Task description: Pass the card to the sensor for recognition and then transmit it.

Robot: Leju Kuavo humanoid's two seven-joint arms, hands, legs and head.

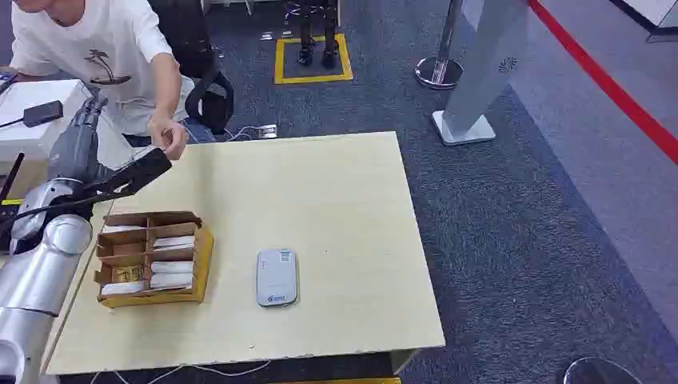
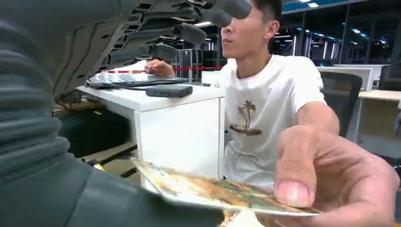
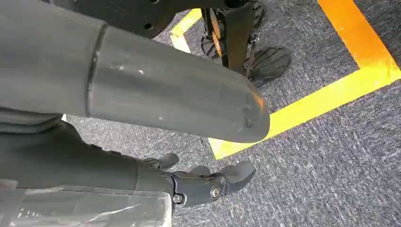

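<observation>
My left hand [image 1: 136, 174] reaches out past the wooden table's [image 1: 336, 200] far left corner toward a person in a white T-shirt [image 1: 96, 56]. In the left wrist view a printed card [image 2: 213, 189] lies across my grey thumb [image 2: 94, 198], with my dark fingers [image 2: 189, 33] spread well above it. The person's hand [image 2: 331, 184] pinches the card's far end. The grey-white sensor pad [image 1: 277, 277] lies flat near the table's front middle. My right hand [image 3: 151, 99] hangs over the carpet, its fingers [image 3: 208, 182] loose and holding nothing.
A cardboard tray [image 1: 201, 256] with compartments of cards sits at the table's front left. A white desk [image 2: 179, 123] with a dark device stands beside the person, an office chair [image 1: 209, 96] behind. A stanchion base [image 1: 438, 72] and a white panel foot [image 1: 464, 128] stand on the carpet to the right.
</observation>
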